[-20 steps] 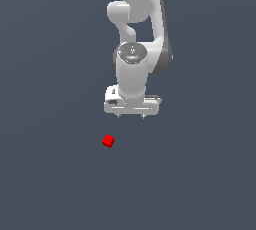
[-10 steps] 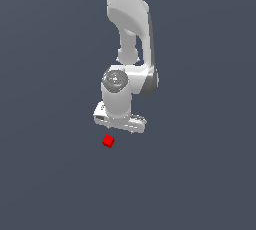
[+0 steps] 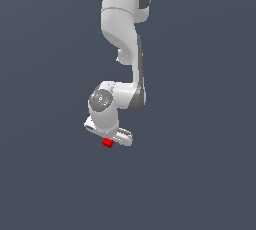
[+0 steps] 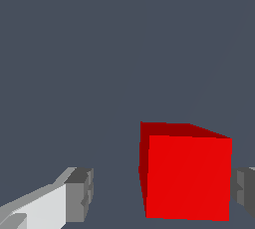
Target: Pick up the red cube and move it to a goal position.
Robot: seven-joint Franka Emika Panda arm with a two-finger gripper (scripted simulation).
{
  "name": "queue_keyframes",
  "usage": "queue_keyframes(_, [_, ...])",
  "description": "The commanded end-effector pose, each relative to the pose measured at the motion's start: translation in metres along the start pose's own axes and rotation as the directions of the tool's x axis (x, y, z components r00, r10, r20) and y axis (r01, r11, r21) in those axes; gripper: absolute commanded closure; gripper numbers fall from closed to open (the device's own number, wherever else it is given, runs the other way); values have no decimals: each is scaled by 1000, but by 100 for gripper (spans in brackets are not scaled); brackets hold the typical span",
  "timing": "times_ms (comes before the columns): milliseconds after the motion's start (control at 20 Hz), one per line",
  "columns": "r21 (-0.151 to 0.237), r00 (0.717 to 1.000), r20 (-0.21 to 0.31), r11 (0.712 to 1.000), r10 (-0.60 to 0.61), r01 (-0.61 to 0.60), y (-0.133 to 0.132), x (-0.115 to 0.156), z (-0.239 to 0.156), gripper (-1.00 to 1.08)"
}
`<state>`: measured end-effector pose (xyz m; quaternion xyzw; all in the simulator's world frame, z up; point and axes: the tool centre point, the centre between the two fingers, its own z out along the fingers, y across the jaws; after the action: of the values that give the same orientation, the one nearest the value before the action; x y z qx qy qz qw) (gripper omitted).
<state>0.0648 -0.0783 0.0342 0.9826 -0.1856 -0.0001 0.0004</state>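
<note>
In the wrist view the two grey-padded fingers (image 4: pixel 79 193) stand spread apart, one on either side of the red cube (image 4: pixel 187 175), so the cube lies in the gap between them. It is not centred there: it sits just beside one pad, perhaps already touching it, while a clear strip of worktop (image 4: pixel 114 73) shows between it and the other. Neither pad is visibly pressing on it, so the cube appears to rest free on the worktop rather than pinched. The spread seems chosen to straddle the cube with room to spare, letting the closing stroke do the centring.

Outward from there, the exterior view shows the gripper (image 3: pixel 111 137) down low over the red cube (image 3: pixel 107 143), which peeks out just below its white body. The hand is turned so its broad bar runs at a slant across the exterior view, presumably to line the pads up with the cube's flat faces. Above it the arm (image 3: pixel 122 34) reaches down from the upper edge, wrist bent to point the hand at the plain grey surface.

No goal marker can be seen in either view. By this reading the approach is about complete, and closing and lifting are not yet done.
</note>
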Motion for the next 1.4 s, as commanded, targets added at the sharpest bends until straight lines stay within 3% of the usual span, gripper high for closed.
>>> queue_keyframes(0, [0,1000,0,1000,22,-22,5,5,8,-92])
queue_keyframes(300, [1,999,0,999,42,-42,10,9,14,-92])
queue_keyframes(350, [1,999,0,999,42,-42,10,9,14,108])
queue_keyframes(1000, [1,999,0,999,42,-42,9,8,12,108])
queue_keyframes(1350, [1,999,0,999,42,-42,4,0,-8,108])
